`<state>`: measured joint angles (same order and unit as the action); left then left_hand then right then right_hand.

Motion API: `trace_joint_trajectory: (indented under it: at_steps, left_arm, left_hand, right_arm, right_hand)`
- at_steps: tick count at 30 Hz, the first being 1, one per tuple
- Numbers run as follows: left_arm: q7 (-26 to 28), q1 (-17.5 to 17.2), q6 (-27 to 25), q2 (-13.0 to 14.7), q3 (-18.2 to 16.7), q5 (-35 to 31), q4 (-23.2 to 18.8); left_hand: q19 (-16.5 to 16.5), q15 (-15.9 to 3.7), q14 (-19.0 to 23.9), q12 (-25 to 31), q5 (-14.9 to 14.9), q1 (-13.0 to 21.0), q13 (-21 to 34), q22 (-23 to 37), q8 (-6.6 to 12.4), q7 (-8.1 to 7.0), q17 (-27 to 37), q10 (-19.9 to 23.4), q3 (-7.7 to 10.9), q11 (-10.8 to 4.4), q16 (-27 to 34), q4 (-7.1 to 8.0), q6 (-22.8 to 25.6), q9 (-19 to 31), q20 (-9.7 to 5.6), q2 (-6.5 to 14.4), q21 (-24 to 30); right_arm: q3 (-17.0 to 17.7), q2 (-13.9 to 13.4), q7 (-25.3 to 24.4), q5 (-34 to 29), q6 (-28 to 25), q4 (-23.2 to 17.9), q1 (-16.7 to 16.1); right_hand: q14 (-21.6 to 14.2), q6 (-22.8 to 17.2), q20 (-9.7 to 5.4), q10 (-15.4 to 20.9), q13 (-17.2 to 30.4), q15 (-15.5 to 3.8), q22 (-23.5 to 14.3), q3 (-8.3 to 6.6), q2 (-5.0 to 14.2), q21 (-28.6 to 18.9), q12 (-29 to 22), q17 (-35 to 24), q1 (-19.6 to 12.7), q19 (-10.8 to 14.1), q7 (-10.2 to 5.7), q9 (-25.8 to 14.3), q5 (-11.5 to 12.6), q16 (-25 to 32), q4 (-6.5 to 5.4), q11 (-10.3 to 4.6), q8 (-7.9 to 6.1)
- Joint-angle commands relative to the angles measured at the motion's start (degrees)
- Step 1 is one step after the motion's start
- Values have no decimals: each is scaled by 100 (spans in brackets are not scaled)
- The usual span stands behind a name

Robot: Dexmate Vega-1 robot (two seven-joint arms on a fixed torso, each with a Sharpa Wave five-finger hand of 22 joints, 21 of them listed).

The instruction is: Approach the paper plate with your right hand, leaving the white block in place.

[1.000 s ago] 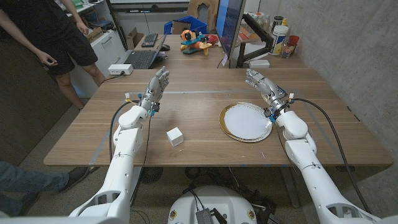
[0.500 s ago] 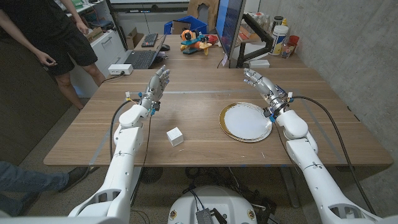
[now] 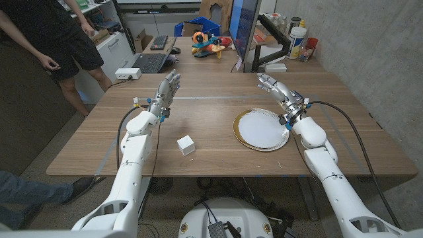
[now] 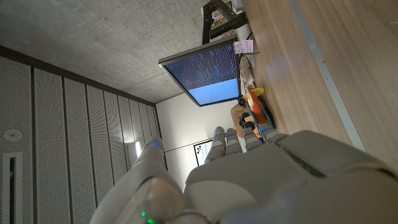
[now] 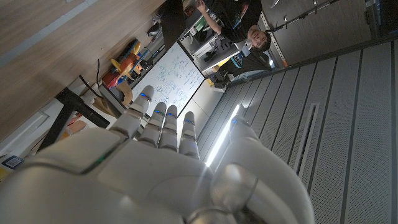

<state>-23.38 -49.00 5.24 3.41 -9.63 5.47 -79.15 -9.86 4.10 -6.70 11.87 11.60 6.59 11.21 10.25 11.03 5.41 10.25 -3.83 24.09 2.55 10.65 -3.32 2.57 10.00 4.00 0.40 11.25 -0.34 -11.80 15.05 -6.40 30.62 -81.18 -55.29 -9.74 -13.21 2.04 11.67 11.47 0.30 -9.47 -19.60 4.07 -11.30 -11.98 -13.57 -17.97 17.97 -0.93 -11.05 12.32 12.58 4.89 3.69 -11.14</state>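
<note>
A round white paper plate with a gold rim lies on the wooden table, right of centre. My right hand is raised just beyond the plate's far right rim, fingers extended and apart, holding nothing; its palm side fills the right wrist view. A small white block stands on the table left of the plate, apart from both hands. My left hand is lifted over the far left part of the table, fingers straight, nothing in it; its palm side appears in the left wrist view.
A monitor, bottles, a colourful toy and a laptop stand past the table's far edge. A person stands at the back left. A concrete wall runs along the right.
My right hand has drifted slightly left and farther back above the plate's far rim. The left hand, block and plate have not moved.
</note>
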Motion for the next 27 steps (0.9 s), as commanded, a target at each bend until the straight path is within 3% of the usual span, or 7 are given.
trace_joint_trajectory:
  at_steps: [1, 27]
  left_arm:
    - [-28, 19, -26, 15, -4, 1, 38]
    - [-301, 119, -99, 3, -79, 222, 129]
  left_hand:
    - [-60, -10, -19, 31, -9, 14, 8, 25, -3, 31, 23, 15, 12, -14, 23, -38, 39, 19, 65, 84, 20]
    - [-76, -10, -29, 27, -12, 6, 8, 26, -14, 42, 24, 7, 6, -16, 18, -52, 35, 19, 76, 87, 17]
  right_arm:
    - [-36, -25, -214, -318, 313, 26, -45]
    - [-144, -113, -693, -1285, 612, -107, -65]
  right_hand:
    - [-59, -4, -9, 79, 5, -21, -21, 29, -49, -3, -20, 8, -5, 58, -59, -20, 55, 2, 11, -32, -55]
    - [-174, -123, -31, 220, 7, -103, -22, 62, -112, -10, -50, 48, 64, 159, -136, -20, 158, 19, 24, -56, -86]
